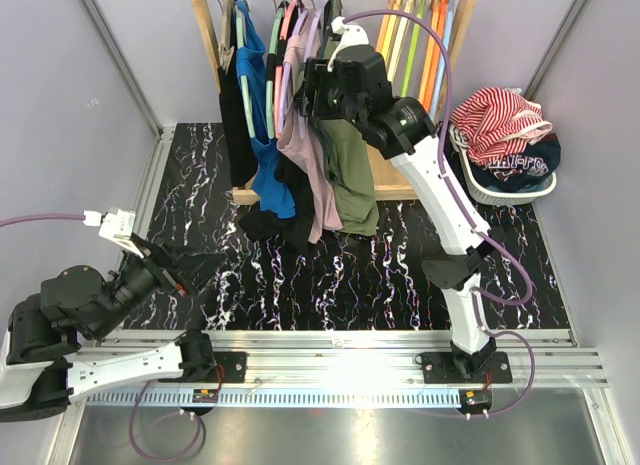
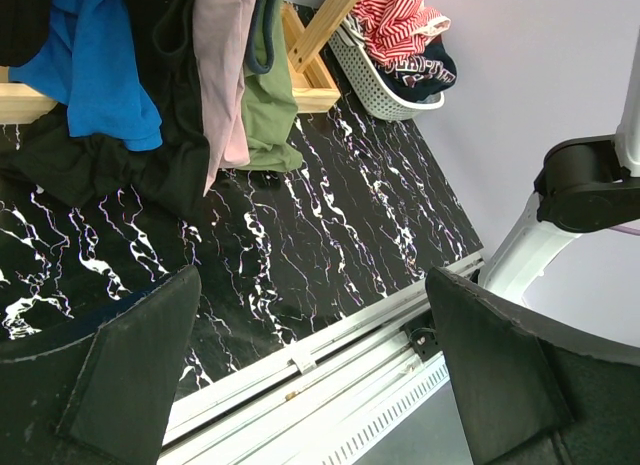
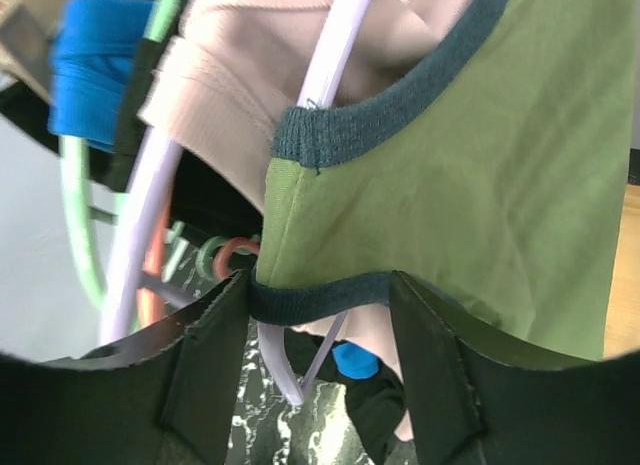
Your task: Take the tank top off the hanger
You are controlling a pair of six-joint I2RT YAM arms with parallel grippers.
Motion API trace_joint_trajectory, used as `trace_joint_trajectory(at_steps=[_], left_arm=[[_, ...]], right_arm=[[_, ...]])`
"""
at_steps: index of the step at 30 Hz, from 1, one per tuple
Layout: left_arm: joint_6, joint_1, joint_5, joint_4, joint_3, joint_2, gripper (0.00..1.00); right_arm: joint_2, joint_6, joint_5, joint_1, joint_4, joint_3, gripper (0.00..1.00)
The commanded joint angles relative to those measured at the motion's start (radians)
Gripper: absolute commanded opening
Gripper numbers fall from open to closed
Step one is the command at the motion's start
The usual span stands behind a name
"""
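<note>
The green tank top (image 1: 352, 175) (image 3: 480, 165) hung on the rack (image 1: 207, 30) at the far edge. Its dark trim spanned the spread right claw (image 1: 308, 93) (image 3: 320, 295), beside a lilac hanger (image 3: 330, 55). The right arm reached high and far. The left claw (image 1: 195, 270) (image 2: 315, 315) was spread and high, near-left.

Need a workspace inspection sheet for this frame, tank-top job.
Surface: black marbled table top.
Job's things: green tank top on lilac hanger, hung from wooden rack.
Clutter: blue top, pink top, black garment on same rack; white basket holding striped cloth.
Grippers: left gripper open, high over table; right gripper open, straddling the tank top's strap.
Cables: purple cable looping along right arm.
Surroundings: grey walls, metal rail at arm bases.
</note>
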Motion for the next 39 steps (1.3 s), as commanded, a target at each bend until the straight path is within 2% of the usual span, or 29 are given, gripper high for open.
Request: trace_joint_trajectory(at_steps=[1,6,10,15,20,24,27,29,35,39], left_arm=[[-0.012,0.000,-0.021,0.041,-0.004,-0.006,0.99],[-0.005,-0.002,-0.013,0.055,-0.010,-0.003,0.99],[-0.005,-0.002,-0.009,0.067,-0.021,-0.004,0.99],[-0.015,0.000,-0.009,0.066,-0.027,-0.024,0.99],[-0.022,0.000,-0.015,0.069,-0.037,-0.040,0.99],[-0.016,-0.002,-0.018,0.070,-0.037,-0.038,0.99],[-0.015,-0.002,-0.016,0.070,-0.037,-0.038,0.99],[-0.013,-0.002,-0.016,0.067,-0.034,-0.038,0.99],[-0.016,0.000,-0.016,0.054,-0.027,-0.049,0.99],[-0.022,0.000,-0.016,0.044,-0.025,-0.060,0.99]], right_arm=[[0.007,-0.024,0.087,0.013,-0.042,0.028,0.62],[-0.059,-0.053,0.244,0.016,-0.037,-0.047,0.53],[-0.105,-0.122,0.377,0.016,-0.057,-0.058,0.50],[-0.142,-0.246,0.425,0.016,-0.070,-0.089,0.42],[-0.142,-0.303,0.387,0.016,-0.135,-0.074,0.42],[-0.139,-0.331,0.353,0.014,-0.168,-0.110,0.54],[-0.125,-0.332,0.320,0.013,-0.168,-0.115,0.55],[-0.119,-0.332,0.297,0.013,-0.157,-0.113,0.47],[-0.083,-0.360,0.241,0.007,-0.123,-0.095,0.41],[-0.067,-0.352,0.226,0.005,-0.093,-0.081,0.20]])
